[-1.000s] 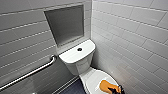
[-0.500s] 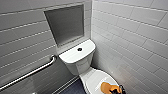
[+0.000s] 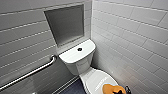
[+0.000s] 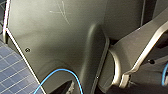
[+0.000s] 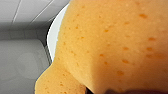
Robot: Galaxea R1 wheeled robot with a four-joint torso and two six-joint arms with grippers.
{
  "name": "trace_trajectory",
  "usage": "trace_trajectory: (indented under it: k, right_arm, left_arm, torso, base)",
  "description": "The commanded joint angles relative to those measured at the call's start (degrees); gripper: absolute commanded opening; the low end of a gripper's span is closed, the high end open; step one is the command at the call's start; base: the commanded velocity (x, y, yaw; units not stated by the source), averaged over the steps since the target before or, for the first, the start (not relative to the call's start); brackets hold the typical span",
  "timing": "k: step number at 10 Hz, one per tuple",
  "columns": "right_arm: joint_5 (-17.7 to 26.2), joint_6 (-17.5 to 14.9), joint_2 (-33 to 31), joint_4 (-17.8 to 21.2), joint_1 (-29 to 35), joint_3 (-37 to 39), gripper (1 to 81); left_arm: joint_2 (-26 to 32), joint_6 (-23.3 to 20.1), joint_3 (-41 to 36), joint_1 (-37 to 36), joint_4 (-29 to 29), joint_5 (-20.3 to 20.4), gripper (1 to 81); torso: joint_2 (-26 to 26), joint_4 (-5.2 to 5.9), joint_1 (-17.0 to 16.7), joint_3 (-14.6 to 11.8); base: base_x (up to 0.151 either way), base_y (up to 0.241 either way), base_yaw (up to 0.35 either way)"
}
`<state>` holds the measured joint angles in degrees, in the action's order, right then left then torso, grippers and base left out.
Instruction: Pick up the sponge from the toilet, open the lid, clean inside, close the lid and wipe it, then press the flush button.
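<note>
Standing in a corner of pale tiled walls (image 3: pixel 130 32), the toilet (image 3: pixel 80 63) is cut off by the lower edge of the head view, so the front of the bowl is lost. A grey recessed panel (image 3: pixel 65 23) sits in the wall above the tank, and a metal bar (image 3: pixel 32 72) slants along the wall to the toilet's left, its far end running out of the picture. A strip of dark blue floor (image 3: pixel 73 88) shows beside the bowl.

The lid (image 3: pixel 96 80) is white, glossy and shut. On its front part lies the sponge (image 3: pixel 111 88), bright orange and rounded, its lower half cropped off. The right wrist view shows it very close: a porous orange surface with small darker pits, and a curved sliver of white lid behind it. The right gripper (image 3: pixel 124 90) appears as dark parts at the sponge. It grips the sponge, but it cannot be told whether the sponge rests on the lid or hangs just above it.

The left wrist view faces the robot's own dark shell (image 4: pixel 62 37), with a blue cable (image 4: pixel 62 72) looping across it.

The button (image 3: pixel 79 49), small, round and dark, sits in the middle of the tank top, well apart from the sponge.
</note>
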<state>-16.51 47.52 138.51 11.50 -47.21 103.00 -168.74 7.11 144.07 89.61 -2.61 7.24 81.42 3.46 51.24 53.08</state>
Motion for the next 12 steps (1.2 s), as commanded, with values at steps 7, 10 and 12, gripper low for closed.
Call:
trace_trajectory:
  k: [7, 10, 12]
  right_arm:
    - [0.6, -2.16, -11.39, -18.8, -28.24, -6.68, 1.0]
    - [0.07, -25.54, -9.63, -3.51, -36.05, -7.03, 1.0]
    - [-0.1, -33.63, -7.79, -1.8, -40.36, -6.77, 1.0]
  left_arm:
    - [0.51, -0.52, -1.51, 0.35, -0.29, -3.73, 81.1]
    - [5.41, -0.52, -10.27, -0.62, -0.29, -3.73, 81.1]
    - [11.64, -0.43, -19.57, -2.2, -0.29, -3.81, 81.1]
  torso:
    - [0.0, 0.0, 0.0, 0.0]
    - [0.02, 0.0, 0.0, -0.02]
    - [0.02, 0.0, 0.0, -0.02]
  base:
    - [0.0, 0.0, 0.0]
    - [0.0, 0.0, 0.0]
    - [0.0, 0.0, 0.0]
